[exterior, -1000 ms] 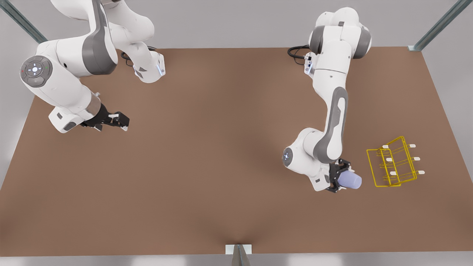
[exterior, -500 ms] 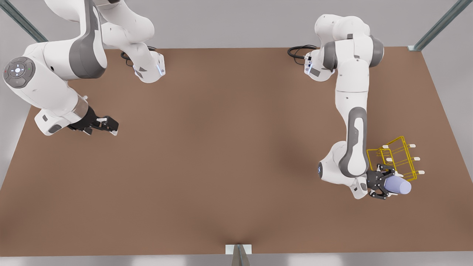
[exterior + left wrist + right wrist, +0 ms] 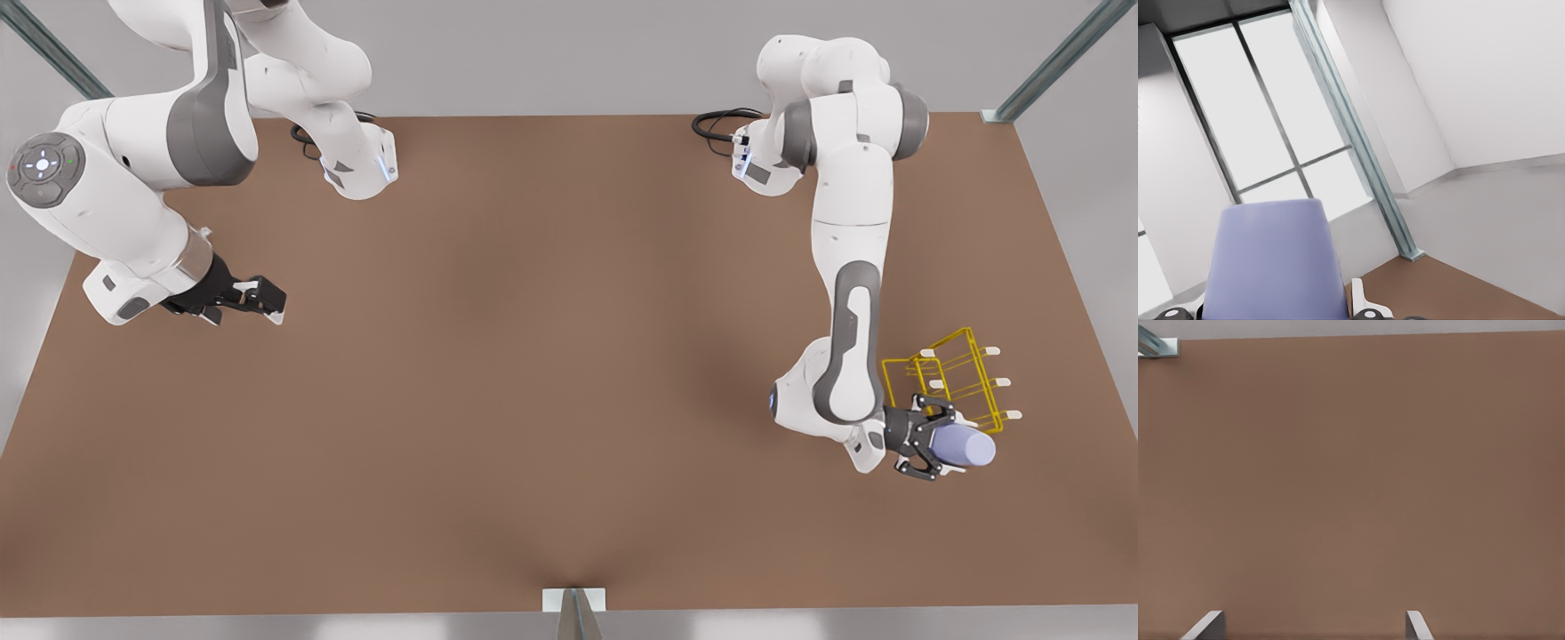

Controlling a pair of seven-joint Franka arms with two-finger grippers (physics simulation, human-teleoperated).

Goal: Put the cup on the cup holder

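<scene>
Two white arms [image 3: 853, 222] with grey joint covers, black end effectors [image 3: 929, 440], black base cables [image 3: 716, 124]

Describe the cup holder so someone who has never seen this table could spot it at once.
Look at the brown table and go to its edge on the front view's right. There stands the cup holder, right behind the left gripper, which is shut on the cup. It is the one yellow thin-wire frame, with white-tipped pegs sticking out sideways.
</scene>
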